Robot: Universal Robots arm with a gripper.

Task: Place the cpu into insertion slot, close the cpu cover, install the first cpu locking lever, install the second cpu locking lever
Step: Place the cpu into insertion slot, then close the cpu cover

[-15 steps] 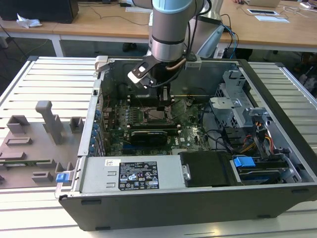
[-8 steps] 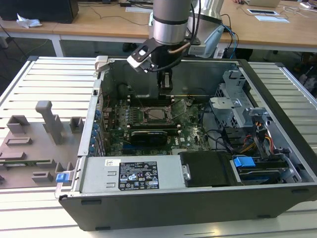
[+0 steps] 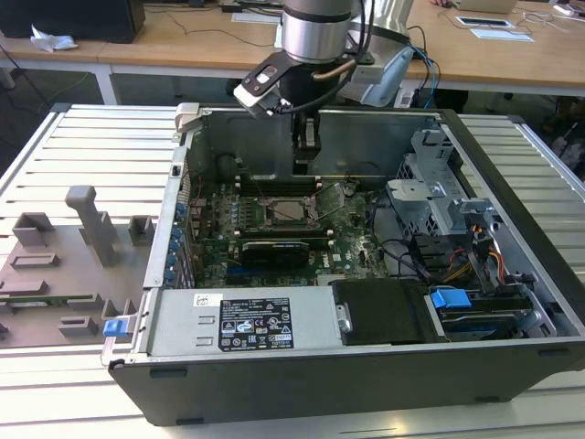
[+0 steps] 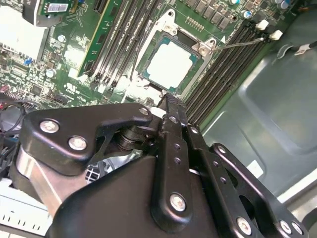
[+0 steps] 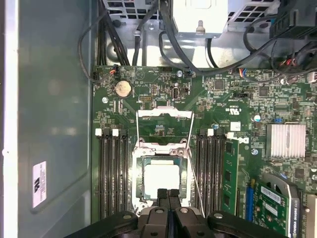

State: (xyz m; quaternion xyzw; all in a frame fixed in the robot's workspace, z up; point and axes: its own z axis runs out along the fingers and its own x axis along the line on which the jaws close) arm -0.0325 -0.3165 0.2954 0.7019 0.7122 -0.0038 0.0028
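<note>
Gripper [image 5: 167, 192] status: fingers pressed together, tip to tip, with nothing held between them; in both wrist views the tips [image 4: 167, 100] sit at the near edge of the insertion slot [image 5: 134, 171]; whether they touch its silvery rim I cannot tell. Directly beyond my tips, the cpu [image 5: 161, 178] lies flat inside the slot, dull metal top facing up and uncovered. Beyond the slot, the cpu cover [image 5: 163, 115] is swung open, green board showing through its central window. One locking lever [image 4: 242, 43], a thin wire rod, is unlatched and angles out over the memory slots [image 5: 111, 173] that flank the socket on both sides. Farther out, the motherboard [image 5: 223, 99] extends to the grey wall of the computer case [image 5: 54, 99]; in the exterior view I hang down into that case from above [image 3: 306, 163].
</note>
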